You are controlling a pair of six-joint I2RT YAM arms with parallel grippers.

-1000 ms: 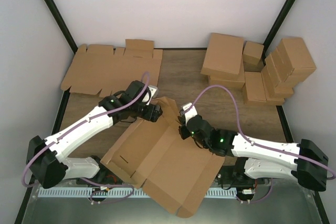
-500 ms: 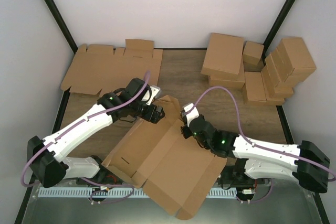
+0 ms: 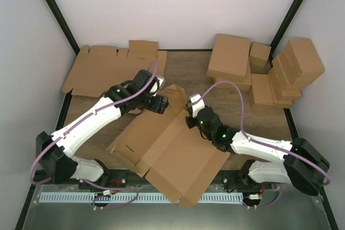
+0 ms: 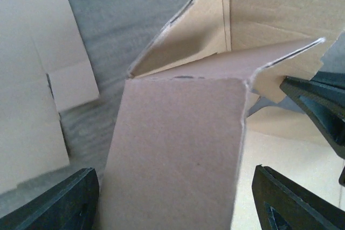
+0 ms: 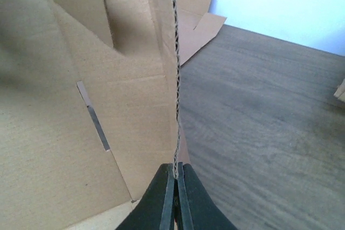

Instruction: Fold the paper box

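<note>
The paper box [image 3: 167, 154] lies partly opened on the wooden table [image 3: 188, 79], in the near half of the top view, its long axis running from about 1 o'clock to 7 o'clock and its near corner hanging past the table's front edge. Its far end, at roughly 12 o'clock of the sheet, stands raised off the surface between the 2 arms. The left gripper [image 3: 160, 104] comes in from 9 o'clock with its jaws spread wide; in its wrist view the 2 dark fingers [image 4: 70, 197] sit at the lower corners of the picture with a bent flap [image 4: 178, 149] rising between them, though whether either finger touches the cardboard is hard to tell. The right gripper [image 3: 190, 117] meets the raised end from 3 o'clock with its jaws pressed together, pinching the thin upright edge of a side wall [image 5: 173, 52]; a narrow slot [image 5: 94, 117] shows in the panel to its left. A stack of flat blanks [image 3: 113, 71] rests at 10 o'clock on the table, and a cluster of closed boxes [image 3: 269, 71] is piled at 2 o'clock, the latter well apart from the arms.
</note>
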